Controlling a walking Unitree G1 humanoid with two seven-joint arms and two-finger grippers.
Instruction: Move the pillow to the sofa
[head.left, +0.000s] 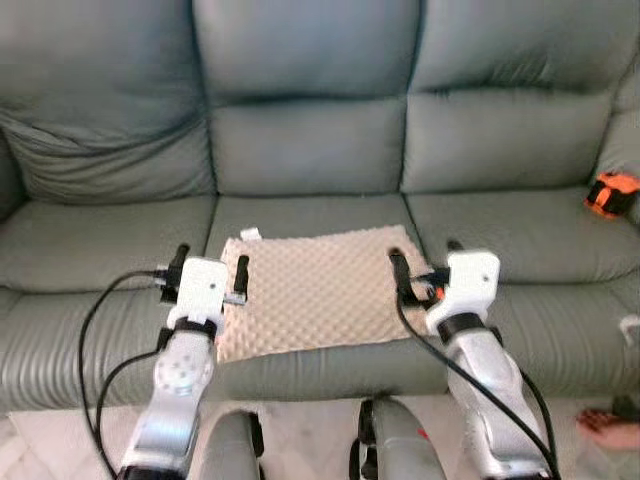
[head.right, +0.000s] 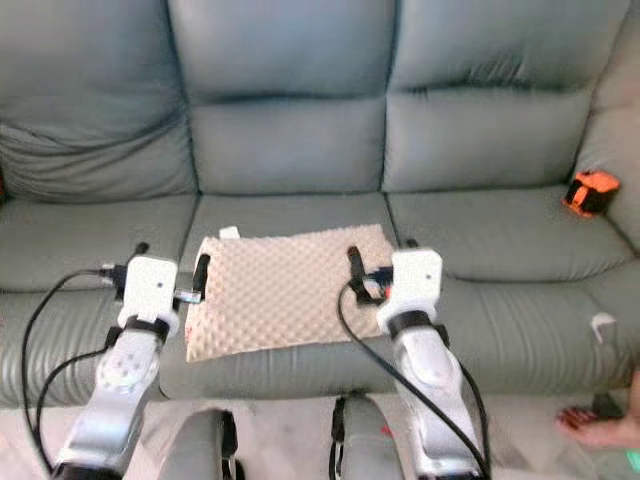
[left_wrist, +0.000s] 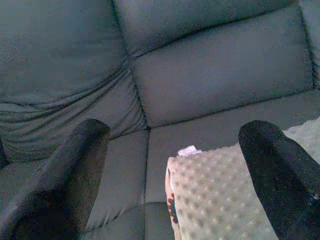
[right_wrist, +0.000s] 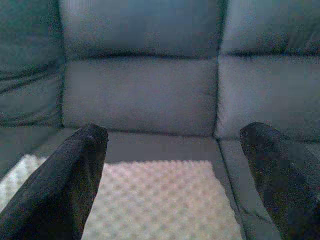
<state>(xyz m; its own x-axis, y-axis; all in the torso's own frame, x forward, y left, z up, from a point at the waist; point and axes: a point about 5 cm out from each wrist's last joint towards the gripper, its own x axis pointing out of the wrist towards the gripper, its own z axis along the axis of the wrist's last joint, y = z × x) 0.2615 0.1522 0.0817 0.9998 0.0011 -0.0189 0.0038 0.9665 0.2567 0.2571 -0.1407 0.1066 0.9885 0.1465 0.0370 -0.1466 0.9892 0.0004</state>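
A beige dimpled pillow (head.left: 320, 290) lay flat on the middle seat of a grey-green sofa (head.left: 310, 150), so the placing step looked done. The left gripper (head.left: 208, 272) and right gripper (head.left: 420, 270) flanked its side edges, both spread wide, holding nothing. Next, probably, both arms needed drawing back clear
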